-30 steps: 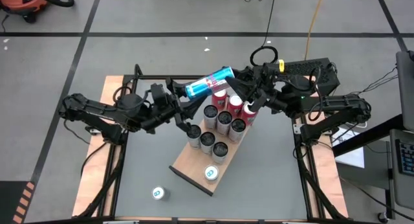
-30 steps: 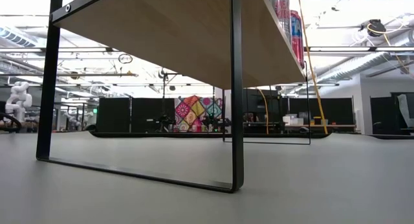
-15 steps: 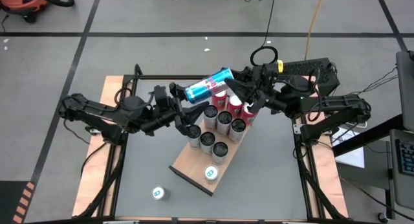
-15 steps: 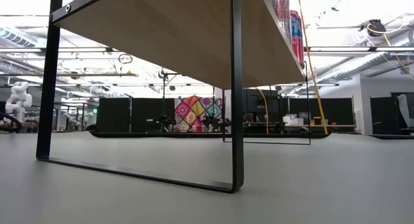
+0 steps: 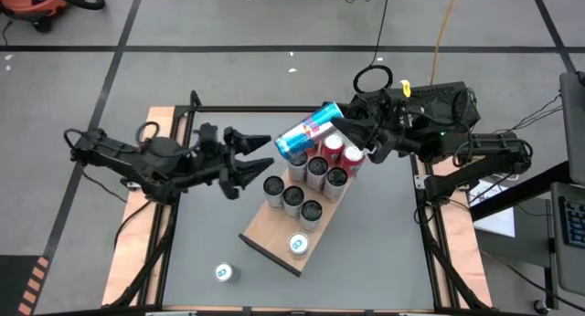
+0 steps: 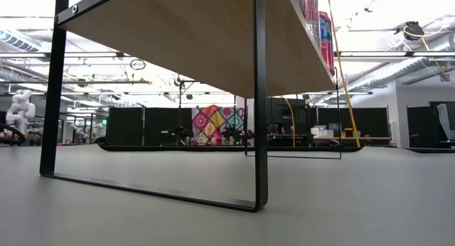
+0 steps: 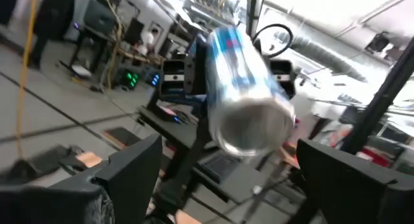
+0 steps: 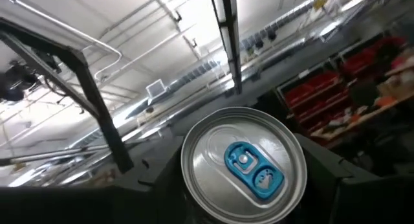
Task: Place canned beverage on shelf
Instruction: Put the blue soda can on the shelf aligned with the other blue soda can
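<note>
Rt hand (image 5: 352, 138) gripping tilted blue-silver aluminium can (image 5: 308, 134) above light-brown wooden shelf (image 5: 270, 237); left hand (image 5: 245, 161) open, apart from can, over grey desk (image 5: 384, 243).

The held can (image 5: 309, 132) is showing blue and silver with a red mark, its top (image 8: 244, 164) silver with a blue tab. The shelf (image 5: 271, 238) is showing light-brown wood with black end strips. The surface (image 5: 384, 252) is looking grey. Three cans (image 5: 332, 143) at the shelf's far end are showing red.
</note>
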Tool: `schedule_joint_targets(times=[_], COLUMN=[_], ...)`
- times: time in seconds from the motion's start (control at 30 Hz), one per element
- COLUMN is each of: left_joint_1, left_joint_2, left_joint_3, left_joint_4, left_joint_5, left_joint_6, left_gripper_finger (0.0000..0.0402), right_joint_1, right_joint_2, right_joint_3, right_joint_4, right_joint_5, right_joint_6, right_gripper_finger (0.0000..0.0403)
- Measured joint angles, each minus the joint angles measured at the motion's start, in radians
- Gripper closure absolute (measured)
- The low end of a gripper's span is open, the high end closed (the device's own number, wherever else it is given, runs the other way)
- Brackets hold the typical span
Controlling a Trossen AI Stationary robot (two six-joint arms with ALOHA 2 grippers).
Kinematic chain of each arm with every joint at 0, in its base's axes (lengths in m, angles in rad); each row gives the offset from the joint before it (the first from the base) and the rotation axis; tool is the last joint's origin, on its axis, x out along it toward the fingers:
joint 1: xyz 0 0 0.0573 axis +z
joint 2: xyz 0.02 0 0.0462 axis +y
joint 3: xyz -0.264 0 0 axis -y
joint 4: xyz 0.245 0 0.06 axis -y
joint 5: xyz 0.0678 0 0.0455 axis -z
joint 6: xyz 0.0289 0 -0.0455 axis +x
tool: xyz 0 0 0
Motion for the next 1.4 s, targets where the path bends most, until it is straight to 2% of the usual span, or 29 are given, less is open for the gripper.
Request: schedule_joint_targets(times=[0.2, 0.5, 0.6, 0.87, 0.97, 1.13, 1.23, 1.4], left_joint_1=[-0.006, 0.045, 0.058, 0.084, 0.084, 0.083, 0.083, 0.083], left_joint_2=[-0.074, -0.074, -0.072, -0.072, -0.072, -0.073, -0.072, -0.072], left_joint_3=[0.016, 0.155, 0.175, 0.197, 0.198, 0.199, 0.199, 0.199], left_joint_4=[-0.093, -0.3, -0.345, -0.35, -0.353, -0.4, -0.485, -0.537], left_joint_5=[0.01, 0.129, 0.158, 0.272, 0.319, 0.407, 0.428, 0.544], left_joint_6=[-0.108, -0.161, -0.172, -0.189, -0.189, -0.189, -0.189, -0.213], left_gripper_finger=[0.0045, 0.0045, 0.0045, 0.0045, 0.0045, 0.0045, 0.0045, 0.0045], right_joint_1=[0.001, 0.002, 0.003, -0.017, -0.02, -0.019, -0.018, -0.018], right_joint_2=[-0.015, 0.02, 0.066, 0.264, 0.35, 0.463, 0.51, 0.551], right_joint_3=[0.0, 0.041, 0.147, 0.575, 0.722, 0.86, 0.891, 0.897], right_joint_4=[-0.054, -0.126, -0.226, -0.733, -0.864, -0.9, -0.902, -0.9], right_joint_5=[-0.133, -0.245, -0.285, -0.342, -0.364, -0.422, -0.425, -0.419], right_joint_6=[0.06, 0.086, 0.05, -0.073, -0.1, -0.095, -0.095, -0.095], right_gripper_finger=[0.0203, 0.0202, 0.0202, 0.0202, 0.0202, 0.0202, 0.0202, 0.0202])
